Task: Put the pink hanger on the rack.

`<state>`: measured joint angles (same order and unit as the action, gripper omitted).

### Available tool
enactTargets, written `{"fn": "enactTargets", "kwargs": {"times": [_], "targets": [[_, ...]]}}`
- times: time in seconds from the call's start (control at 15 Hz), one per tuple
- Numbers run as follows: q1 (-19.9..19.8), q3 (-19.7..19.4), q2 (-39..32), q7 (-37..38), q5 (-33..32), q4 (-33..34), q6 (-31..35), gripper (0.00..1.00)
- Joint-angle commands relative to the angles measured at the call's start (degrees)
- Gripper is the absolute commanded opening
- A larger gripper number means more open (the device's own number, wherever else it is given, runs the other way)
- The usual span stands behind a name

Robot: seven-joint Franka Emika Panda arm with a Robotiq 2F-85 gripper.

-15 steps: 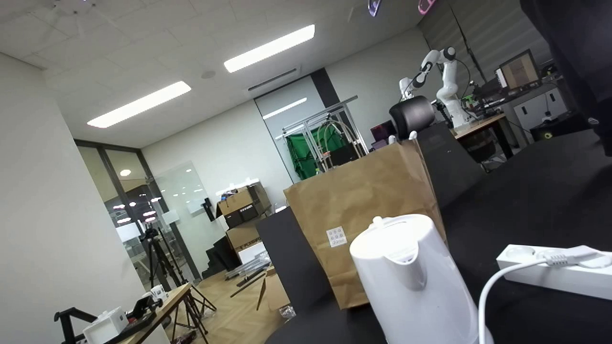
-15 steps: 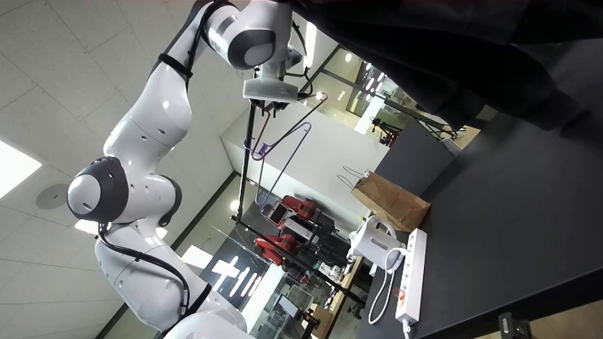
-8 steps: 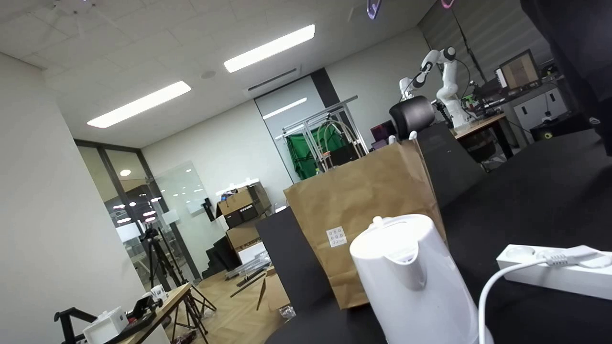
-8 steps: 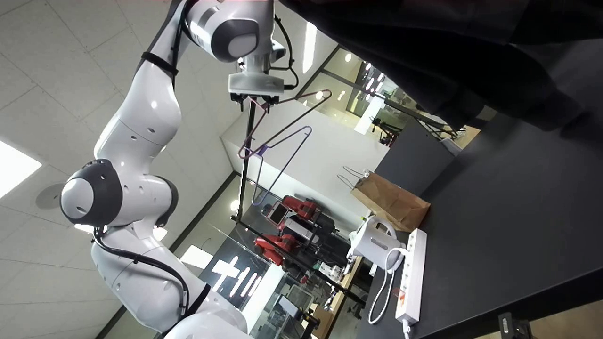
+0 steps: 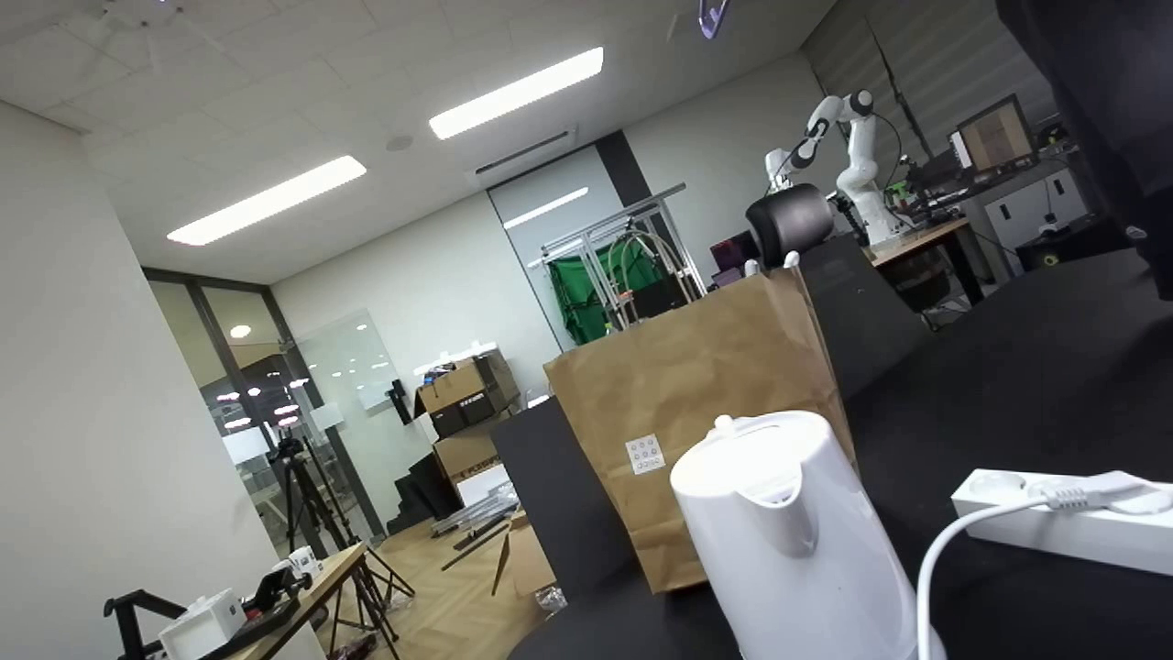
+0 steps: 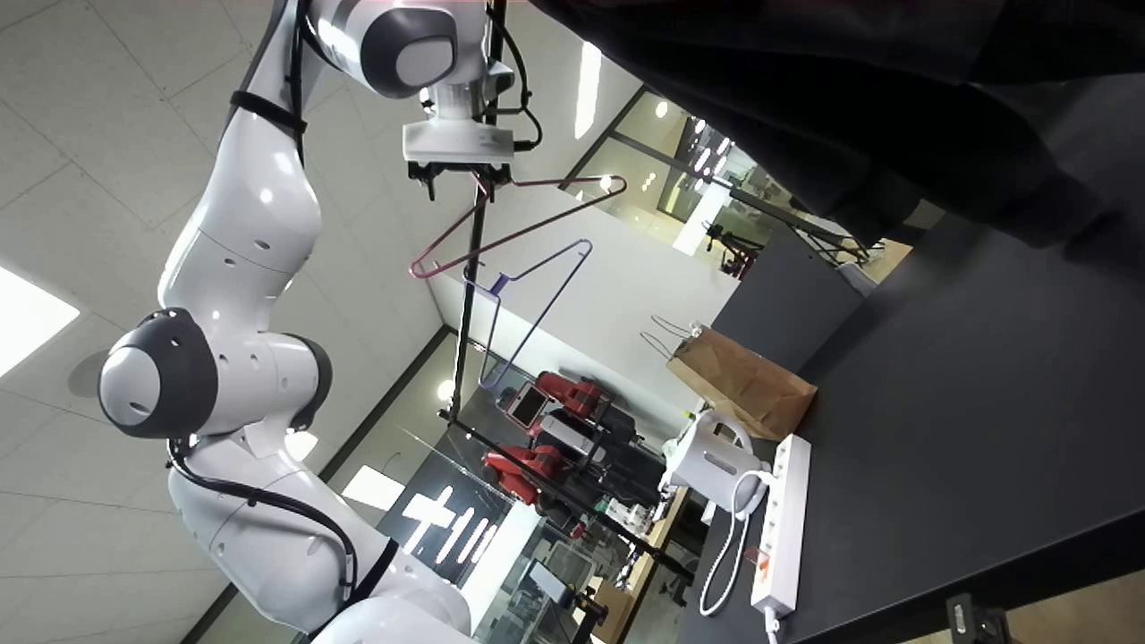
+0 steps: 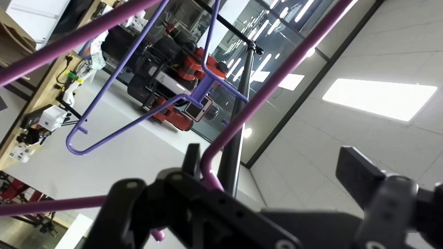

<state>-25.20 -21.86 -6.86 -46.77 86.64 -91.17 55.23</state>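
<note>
In the wrist view the pink hanger [image 7: 290,62] runs across the picture, its bent neck right beside the left finger [image 7: 192,159]; the hook is hidden by that finger. My gripper [image 7: 275,166] stands wide open, with a broad gap between its fingers. The black rail of the rack [image 7: 232,159] passes just behind the neck. In an exterior view the pink hanger [image 6: 528,230] hangs tilted below the gripper [image 6: 461,192], across the rack [image 6: 460,358]. I cannot tell whether its hook rests on the rail.
A purple hanger [image 6: 498,284] hangs on the same rail, close to the pink one. A dark-clothed person [image 6: 805,98] leans in at the upper right. On the black table [image 6: 939,402] stand a paper bag [image 6: 742,380], a white kettle [image 6: 716,461] and a power strip [image 6: 783,528].
The fingers have spread apart. Arm and gripper have shifted left in an exterior view, and the pink hanger's lower corner has swung left and up. Its tip has left the other picture.
</note>
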Motion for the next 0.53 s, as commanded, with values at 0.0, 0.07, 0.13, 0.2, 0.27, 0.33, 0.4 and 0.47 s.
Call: {"fn": "enactTargets", "kwargs": {"times": [0.0, 0.07, 0.13, 0.2, 0.27, 0.33, 0.4, 0.47], "targets": [[-0.4, -0.4, -0.9, 2.9, -0.3, 2.8, -1.1, 1.0], [-0.4, -0.4, -0.9, 2.9, -0.3, 2.8, -1.1, 1.0], [-0.4, -0.4, -0.9, 2.9, -0.2, 2.8, -1.2, 1.0], [-0.3, -0.3, -1.0, 2.9, -0.2, 2.7, -1.2, 1.0], [-0.3, -0.3, -1.0, 2.9, -0.3, 2.6, -1.2, 1.0], [-0.2, -0.3, -1.1, 2.8, -0.4, 2.5, -1.3, 1.0], [-0.2, -0.2, -1.2, 2.8, -0.5, 2.5, -1.3, 1.0], [-0.1, -0.1, -1.3, 2.6, -0.6, 2.4, -1.1, 1.0]]}}
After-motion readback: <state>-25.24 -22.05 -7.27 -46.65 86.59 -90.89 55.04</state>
